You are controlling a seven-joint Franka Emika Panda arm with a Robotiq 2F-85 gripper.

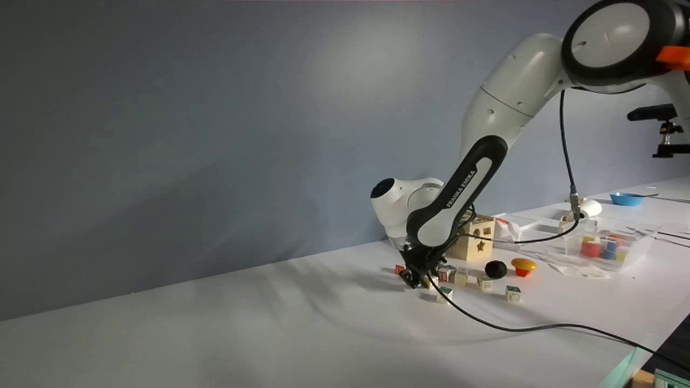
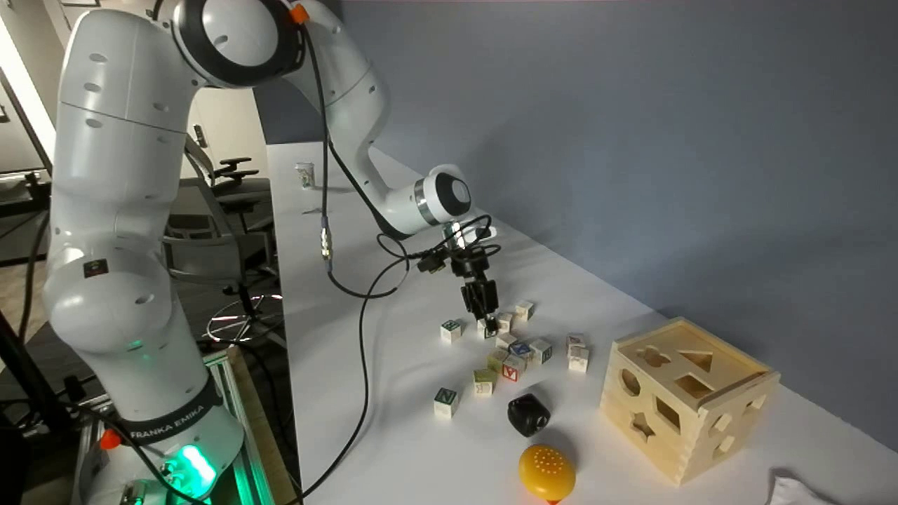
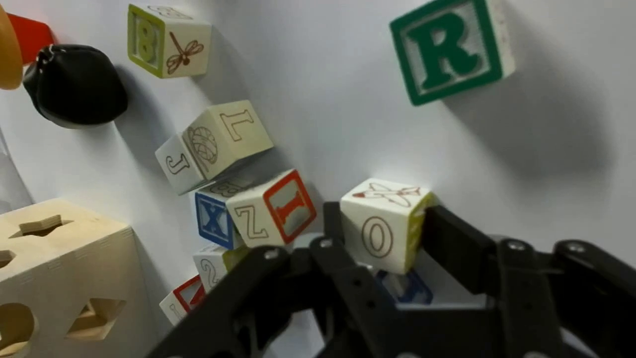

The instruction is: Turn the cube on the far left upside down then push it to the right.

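A tiny cream cube [image 3: 377, 233] with an outlined O, a plane drawing and a yellow side sits between the fingertips of my gripper [image 3: 385, 221] in the wrist view. The left finger is against its pale side and the right finger is against its yellow side. In an exterior view, my gripper [image 2: 489, 324] points down among the cubes, and the held cube [image 2: 481, 327] is partly hidden by it. It also shows beside the gripper [image 1: 418, 277] as a pale cube [image 1: 432, 282]. Whether it touches the table cannot be told.
A green R cube [image 3: 444, 52] stands apart. A red I cube [image 3: 271, 209], a blue X cube [image 3: 214, 219] and several others cluster beside the gripper. A blue-framed cube [image 3: 405, 287] lies beyond. A black piece [image 2: 528, 414], a yellow piece [image 2: 547, 471] and a wooden box [image 2: 687, 400] stand nearby.
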